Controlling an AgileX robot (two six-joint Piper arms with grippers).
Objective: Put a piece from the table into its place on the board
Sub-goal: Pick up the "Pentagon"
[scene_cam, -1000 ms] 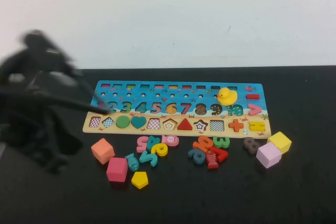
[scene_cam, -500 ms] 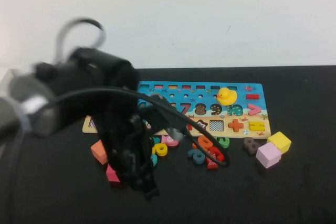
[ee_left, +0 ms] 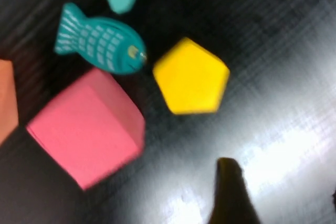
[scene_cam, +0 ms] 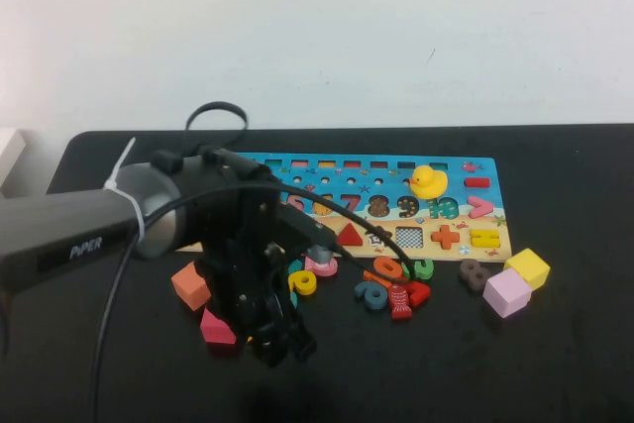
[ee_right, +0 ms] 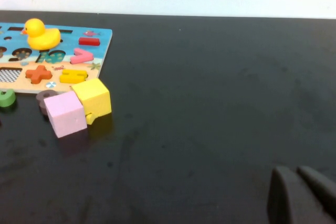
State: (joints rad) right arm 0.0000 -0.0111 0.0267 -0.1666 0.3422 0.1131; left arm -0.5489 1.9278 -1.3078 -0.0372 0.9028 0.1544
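Note:
A yellow pentagon piece lies on the black table beside a pink cube and a teal fish. My left gripper hangs low just beside the pentagon, jaws open and empty; one dark finger shows. In the high view the left gripper covers the pentagon, in front of the puzzle board. The arm hides the board's left half. My right gripper is shut and empty, high over bare table to the right, out of the high view.
An orange cube and the pink cube lie left of the gripper. Loose numbers lie in front of the board. A lilac cube and a yellow cube sit at the right. A yellow duck stands on the board.
My left arm has swung in from the far left and come down over the loose pieces in front of the board, now covering the yellow pentagon. The pieces have not moved.

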